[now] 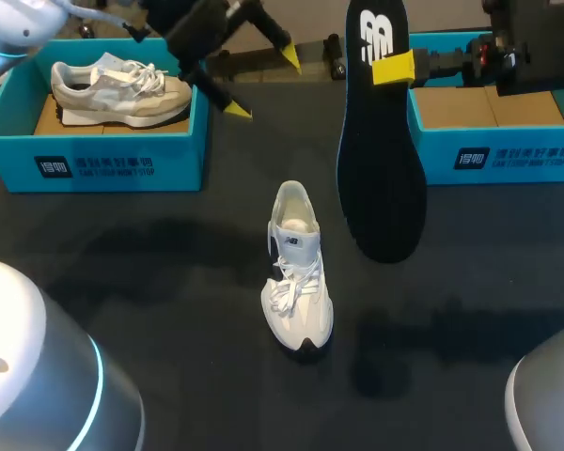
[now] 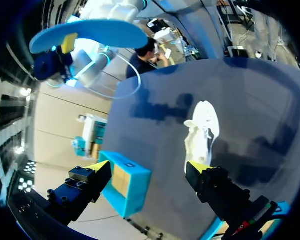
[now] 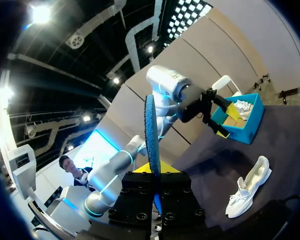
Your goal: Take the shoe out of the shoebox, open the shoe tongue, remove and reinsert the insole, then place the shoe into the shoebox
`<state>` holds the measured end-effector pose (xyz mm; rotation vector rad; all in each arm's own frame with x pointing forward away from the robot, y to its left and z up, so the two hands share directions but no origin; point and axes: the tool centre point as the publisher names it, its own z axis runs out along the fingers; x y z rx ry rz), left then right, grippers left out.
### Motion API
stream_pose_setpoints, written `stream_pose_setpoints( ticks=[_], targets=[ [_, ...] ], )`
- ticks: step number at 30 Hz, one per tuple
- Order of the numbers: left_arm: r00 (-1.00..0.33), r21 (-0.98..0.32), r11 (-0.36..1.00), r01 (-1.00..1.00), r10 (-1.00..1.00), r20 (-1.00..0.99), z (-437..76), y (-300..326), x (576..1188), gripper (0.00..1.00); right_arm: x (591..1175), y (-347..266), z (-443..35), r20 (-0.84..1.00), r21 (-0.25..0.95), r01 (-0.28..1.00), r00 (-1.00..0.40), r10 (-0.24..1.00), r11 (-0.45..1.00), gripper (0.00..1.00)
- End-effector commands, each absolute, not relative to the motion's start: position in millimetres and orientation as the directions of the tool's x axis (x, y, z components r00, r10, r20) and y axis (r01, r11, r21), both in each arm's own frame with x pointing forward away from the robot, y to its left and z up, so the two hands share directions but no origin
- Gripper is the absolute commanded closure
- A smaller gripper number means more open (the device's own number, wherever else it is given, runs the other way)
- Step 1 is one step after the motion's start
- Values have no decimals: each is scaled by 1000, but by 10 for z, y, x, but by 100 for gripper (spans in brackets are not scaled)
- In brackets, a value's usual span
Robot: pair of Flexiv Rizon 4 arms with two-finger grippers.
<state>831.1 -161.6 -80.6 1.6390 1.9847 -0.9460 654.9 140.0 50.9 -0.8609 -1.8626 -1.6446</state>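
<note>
Head view: the right gripper [image 1: 392, 68] pinches the dark insole [image 1: 381, 160] near its heel, aloft over the table [image 1: 150, 282]. The white shoe [image 1: 298, 282] sits mid-table and the left gripper [image 1: 263, 83] hangs spread. Light and floppy, the insole probably handles best from its stiffer heel.

The white lace-up sneaker [image 1: 296, 277] stands at the middle of the black tabletop [image 1: 150, 282], toe toward 6 o'clock. At its 10 o'clock sits a teal cardboard shoebox [image 1: 103, 164] with a beige-grey sneaker [image 1: 122, 92] inside; at 2 o'clock, a 2nd teal cardboard box [image 1: 508, 155]. The long black insole [image 1: 381, 169], pinched by the right gripper [image 1: 393, 68], hangs at 1 o'clock.
</note>
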Motion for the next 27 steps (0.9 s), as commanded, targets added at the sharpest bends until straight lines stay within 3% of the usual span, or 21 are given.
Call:
stream_pose_setpoints(
  ticks=[1, 17, 27],
  targets=[
    [-234, -241, 63, 969, 555, -798, -727, -1496, 8254, 0, 6577, 1427, 513, 731, 667, 742, -670, 128, 71, 100],
    [-162, -145, 77, 986, 318, -934, -633, -1602, 8300, 0, 6577, 1427, 513, 731, 667, 742, -670, 128, 71, 100],
    [-157, -151, 43, 988, 202, -967, -616, -1644, 8311, 0, 6933, 1368, 499, 857, 515, 855, -513, 41, -65, 100]
  ],
)
